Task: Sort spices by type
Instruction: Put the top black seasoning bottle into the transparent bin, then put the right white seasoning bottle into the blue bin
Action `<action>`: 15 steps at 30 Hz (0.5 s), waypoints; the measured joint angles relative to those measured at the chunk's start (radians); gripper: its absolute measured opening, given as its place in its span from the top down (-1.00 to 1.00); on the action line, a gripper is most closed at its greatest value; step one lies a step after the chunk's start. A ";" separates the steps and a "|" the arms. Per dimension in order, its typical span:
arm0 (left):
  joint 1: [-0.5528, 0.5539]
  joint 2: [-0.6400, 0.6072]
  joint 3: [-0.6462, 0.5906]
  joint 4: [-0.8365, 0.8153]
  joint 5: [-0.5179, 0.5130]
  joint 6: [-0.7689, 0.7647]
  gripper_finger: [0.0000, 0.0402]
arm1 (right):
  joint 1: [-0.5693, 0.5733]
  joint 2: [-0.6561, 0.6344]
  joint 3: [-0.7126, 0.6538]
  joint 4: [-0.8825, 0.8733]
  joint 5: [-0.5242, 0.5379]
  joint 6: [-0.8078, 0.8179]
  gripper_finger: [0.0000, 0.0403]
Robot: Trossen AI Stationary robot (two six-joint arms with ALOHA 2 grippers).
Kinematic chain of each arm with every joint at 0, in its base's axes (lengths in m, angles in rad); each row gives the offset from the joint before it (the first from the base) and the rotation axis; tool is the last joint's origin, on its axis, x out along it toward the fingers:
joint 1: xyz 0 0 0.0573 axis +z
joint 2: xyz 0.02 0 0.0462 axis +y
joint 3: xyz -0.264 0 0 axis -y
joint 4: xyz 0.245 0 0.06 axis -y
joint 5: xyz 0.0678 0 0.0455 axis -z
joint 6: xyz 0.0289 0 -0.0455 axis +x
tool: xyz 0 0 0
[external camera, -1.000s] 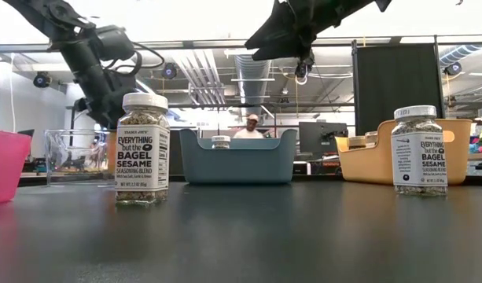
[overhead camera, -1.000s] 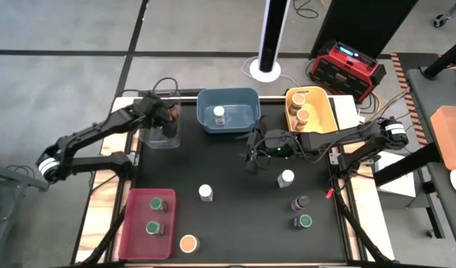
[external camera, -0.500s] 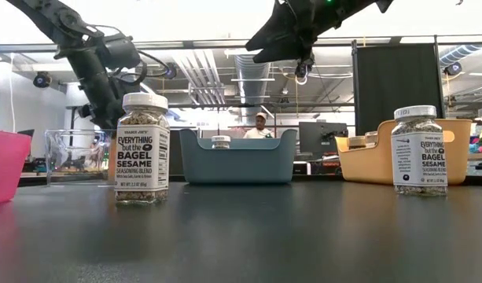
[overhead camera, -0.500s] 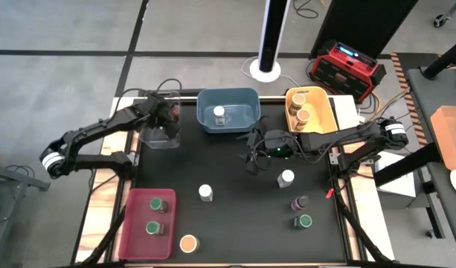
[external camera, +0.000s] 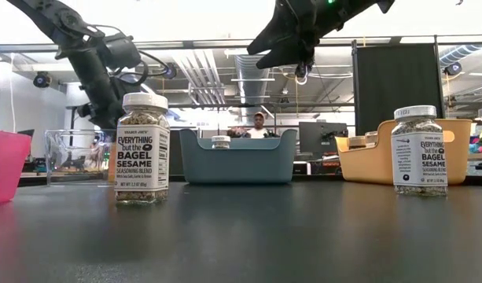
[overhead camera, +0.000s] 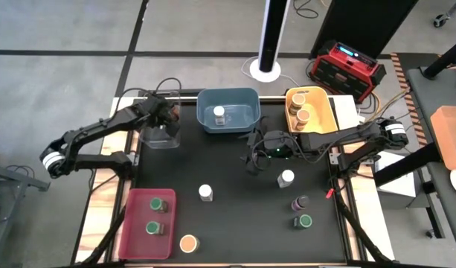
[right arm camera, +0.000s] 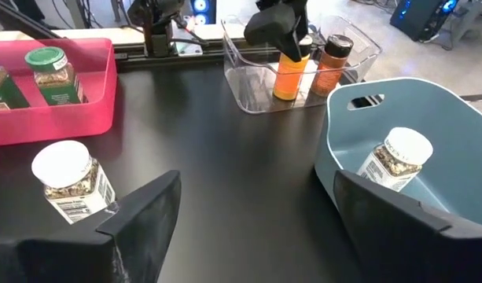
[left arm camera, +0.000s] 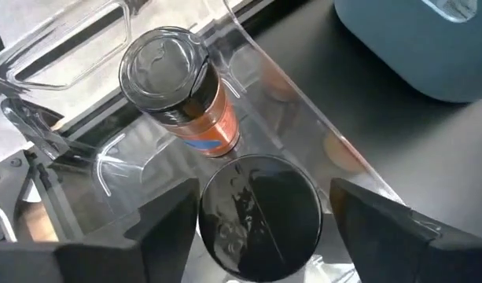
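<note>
My left gripper (overhead camera: 167, 119) reaches down into the clear bin (overhead camera: 158, 138) at the far left. Its open fingers stand on either side of a dark-lidded spice jar (left arm camera: 260, 216) with orange contents (right arm camera: 286, 79), which stands upright on the bin floor. A second dark-lidded jar (left arm camera: 174, 79) stands beside it. My right gripper (overhead camera: 251, 151) hovers open above the table's middle, near the blue bin (overhead camera: 228, 123), which holds a white-lidded jar (right arm camera: 394, 161). Nothing is between its fingers (right arm camera: 138, 228). My left gripper comes from above, slanting down, with one finger (left arm camera: 166, 232) on each side of the jar's round lid (left arm camera: 225, 236). The gaps are very thin, and I cannot tell whether either finger touches the lid. The jar stands upright on the bin floor.
Two white-lidded jars (overhead camera: 205, 192) (overhead camera: 286, 178) stand on the black table. Near the right front are a dark-lidded jar (overhead camera: 300, 202) and a green-lidded one (overhead camera: 305, 221). An orange-lidded jar (overhead camera: 188, 243) stands by the red bin (overhead camera: 131, 223), which holds two green-lidded jars. The yellow bin (overhead camera: 324, 112) holds two tan-lidded jars.
My left gripper has sunk a little over the clear bin and then kept still.
</note>
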 joint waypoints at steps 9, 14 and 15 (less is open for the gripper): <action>0.000 -0.039 0.127 -0.098 -0.026 0.025 -0.38 | 0.000 -0.012 0.000 -0.004 0.009 0.026 -0.68; -0.013 -0.059 0.202 -0.130 -0.022 0.015 -0.38 | 0.000 -0.023 0.000 -0.066 0.102 0.090 -0.64; -0.020 -0.068 0.206 -0.124 -0.008 0.011 -0.38 | 0.000 -0.027 0.000 -0.094 0.134 0.108 -0.63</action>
